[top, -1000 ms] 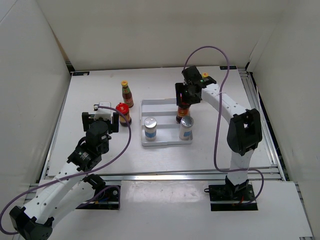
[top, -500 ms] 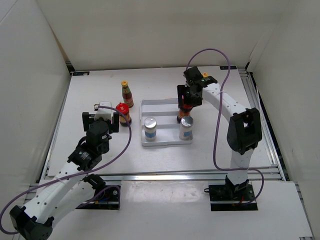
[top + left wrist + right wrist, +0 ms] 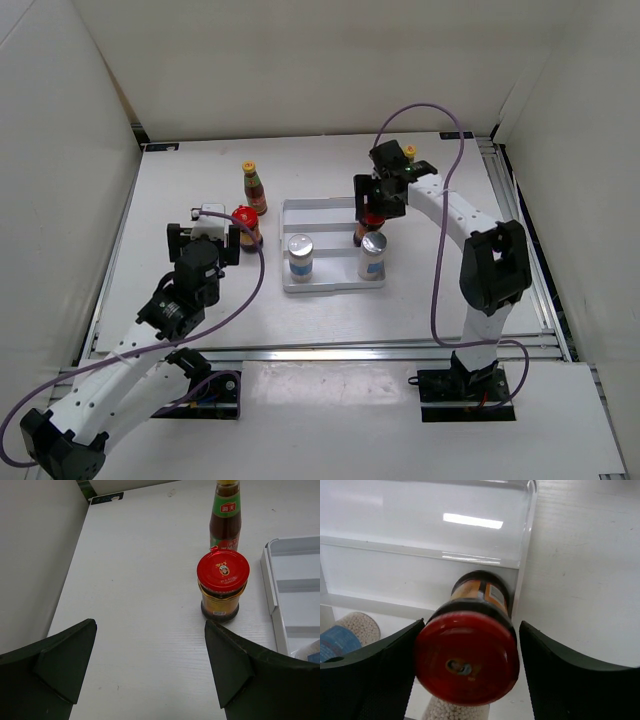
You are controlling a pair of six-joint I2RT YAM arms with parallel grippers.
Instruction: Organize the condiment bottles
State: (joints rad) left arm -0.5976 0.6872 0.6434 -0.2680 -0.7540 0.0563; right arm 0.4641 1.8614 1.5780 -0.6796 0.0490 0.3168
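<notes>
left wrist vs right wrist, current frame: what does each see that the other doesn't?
Left wrist only: a red-lidded jar standing on the table, a yellow-capped sauce bottle just behind it. Right wrist only: a second red-lidded jar between the fingers of the right gripper, inside the white tray by its side wall, and parts of two white shakers. Both: that tray and the table.

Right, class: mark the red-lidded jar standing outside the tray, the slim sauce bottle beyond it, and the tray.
red-lidded jar (image 3: 223, 571), left wrist view, centre of its lid.
slim sauce bottle (image 3: 225, 527), left wrist view, dark glass body.
tray (image 3: 318, 213), top view, bare far compartment.
</notes>
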